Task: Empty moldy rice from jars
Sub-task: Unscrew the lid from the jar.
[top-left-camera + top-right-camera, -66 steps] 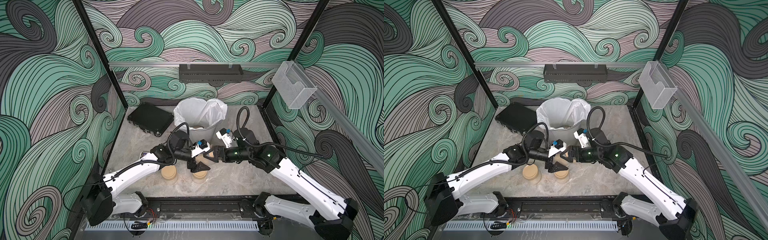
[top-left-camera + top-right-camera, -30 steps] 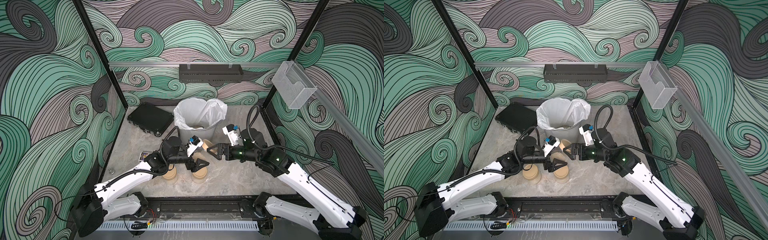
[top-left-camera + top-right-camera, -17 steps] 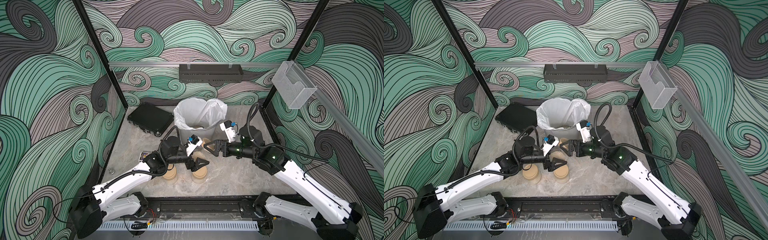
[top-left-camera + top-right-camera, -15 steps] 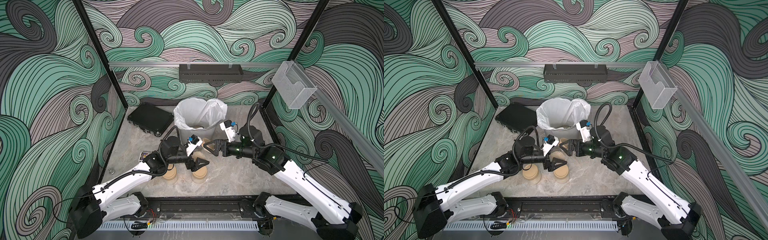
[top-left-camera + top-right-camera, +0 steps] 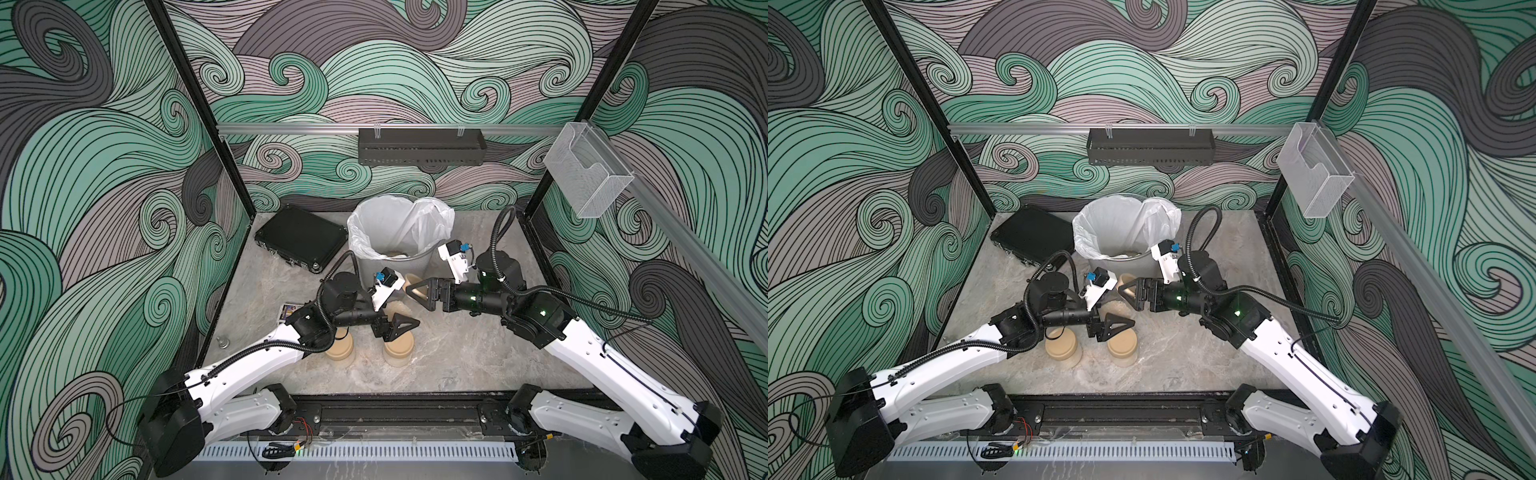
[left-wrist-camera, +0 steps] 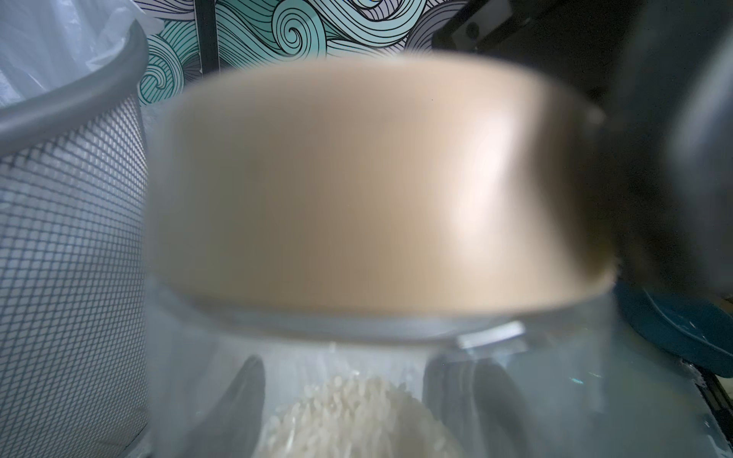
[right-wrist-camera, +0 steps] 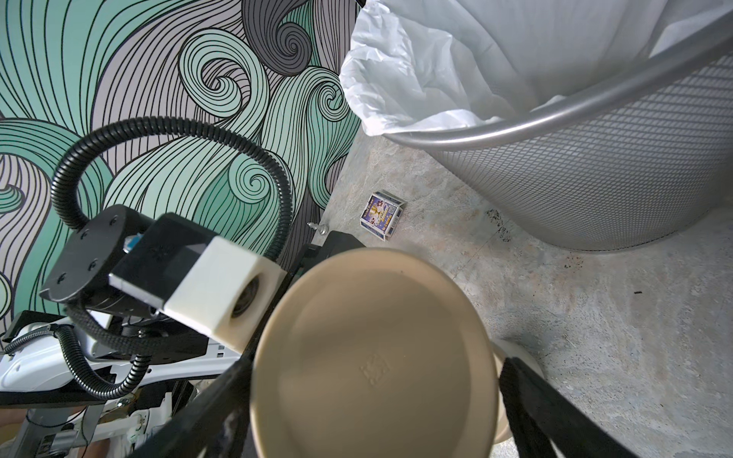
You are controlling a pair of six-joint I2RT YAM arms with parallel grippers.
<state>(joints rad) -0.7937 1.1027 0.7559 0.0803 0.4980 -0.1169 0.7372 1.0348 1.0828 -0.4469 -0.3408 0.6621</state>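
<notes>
While aloft, lid [image 7: 373,357] between right jaws

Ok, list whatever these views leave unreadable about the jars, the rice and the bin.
Rice level in the held jar: left wrist view blurred, the moldy rice runs off the picture's edge; in top views the left gripper overlaps it.
Fill of the capped table jars, one, another: top views show mostly lids.
Wastebasket floor, top views: the liner hides most.
Small printed box: lettering too small, right wrist view.
</notes>
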